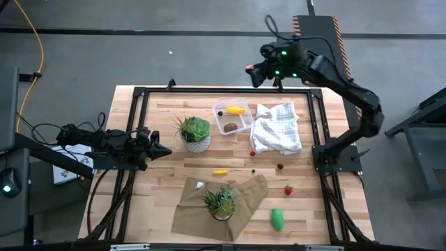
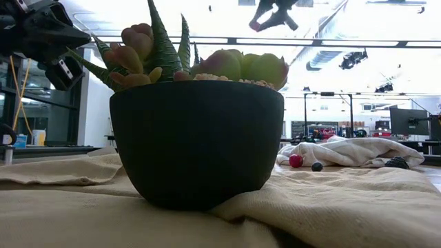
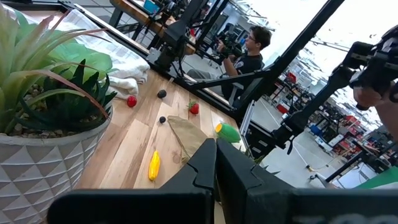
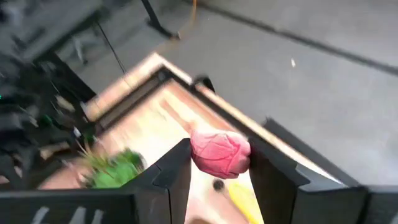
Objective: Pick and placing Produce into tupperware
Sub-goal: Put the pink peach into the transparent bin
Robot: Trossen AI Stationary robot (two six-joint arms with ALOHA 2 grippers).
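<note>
**A:** Taking the overhead view as a clock with the tupperware (image 1: 233, 118) at its centre, what lies nearest the front edge?

**B:** A green piece (image 1: 277, 219) at 5 o'clock. A loose berry (image 1: 288, 189) sits just behind it, and a yellow piece (image 1: 219, 171) lies at 6. The left gripper (image 1: 159, 150) waits at 8 o'clock with its fingers pressed together, holding nothing.

**A:** And the container itself?

**B:** It's between the potted plant (image 1: 194, 132) at 9 and the white cloth (image 1: 276, 129) at 3. A yellow oblong (image 1: 235, 109) and a brown ball (image 1: 229, 127) are already inside.

**A:** Where's the working arm?

**B:** The right gripper (image 1: 254, 72) is farthest out, at 1 o'clock, raised beyond the table's far edge. Its fingers are clamped on a pink, wrinkled piece of produce, which fills the narrow gap between them.

**A:** So how should the drop go?

**B:** I'd bring it toward 7 until it's centred over the open tub. Then lower it close to the rim before parting the fingers, because a piece dropped from a height will likely bounce out. I'd aim for the free space beside the ball, and keep clear of the cloth's folds on the 3 o'clock side.
</note>
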